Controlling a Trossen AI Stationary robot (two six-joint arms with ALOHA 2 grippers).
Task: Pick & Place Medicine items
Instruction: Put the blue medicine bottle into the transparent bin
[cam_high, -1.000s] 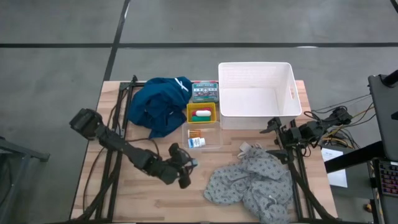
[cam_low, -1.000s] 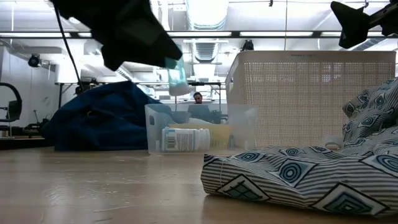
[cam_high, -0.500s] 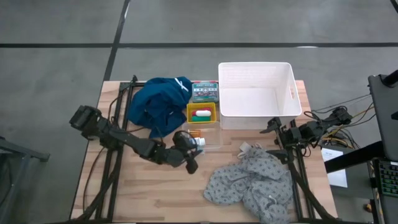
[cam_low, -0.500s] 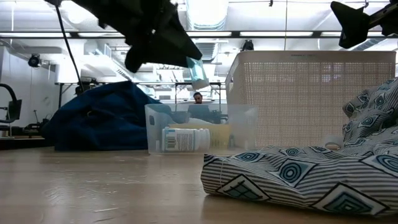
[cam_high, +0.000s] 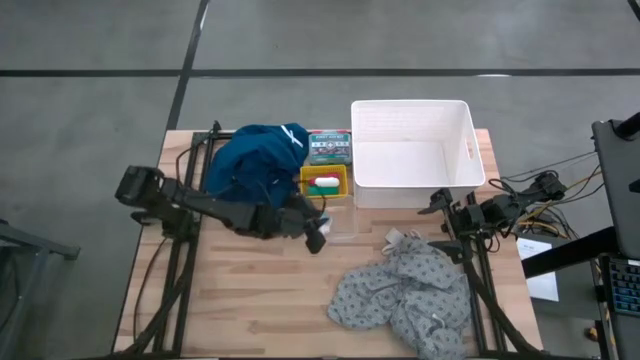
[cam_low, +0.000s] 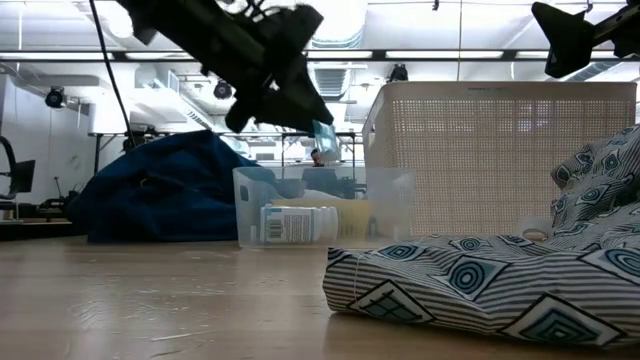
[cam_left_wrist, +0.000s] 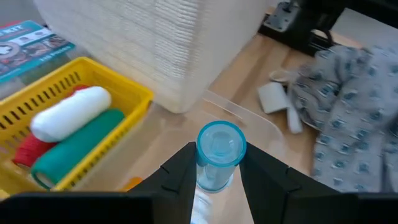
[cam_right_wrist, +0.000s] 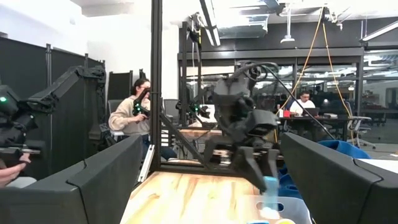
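Overhead, left gripper (cam_left_wrist: 219, 186) grips clear-blue tube (cam_left_wrist: 219, 155) above clear container (cam_low: 320, 205).

A pale blue, see-through vial (cam_left_wrist: 219, 155) is gripped between the dark fingers of the left gripper (cam_left_wrist: 214, 177). Beside it, a yellow basket (cam_left_wrist: 127, 93) is filled with white (cam_left_wrist: 69, 114), green (cam_left_wrist: 78, 147) and red (cam_left_wrist: 23, 150) tubes. Beyond it, a white bin (cam_high: 410, 155) is seen. A grey cloth (cam_high: 400, 295) is patterned with dark blue.
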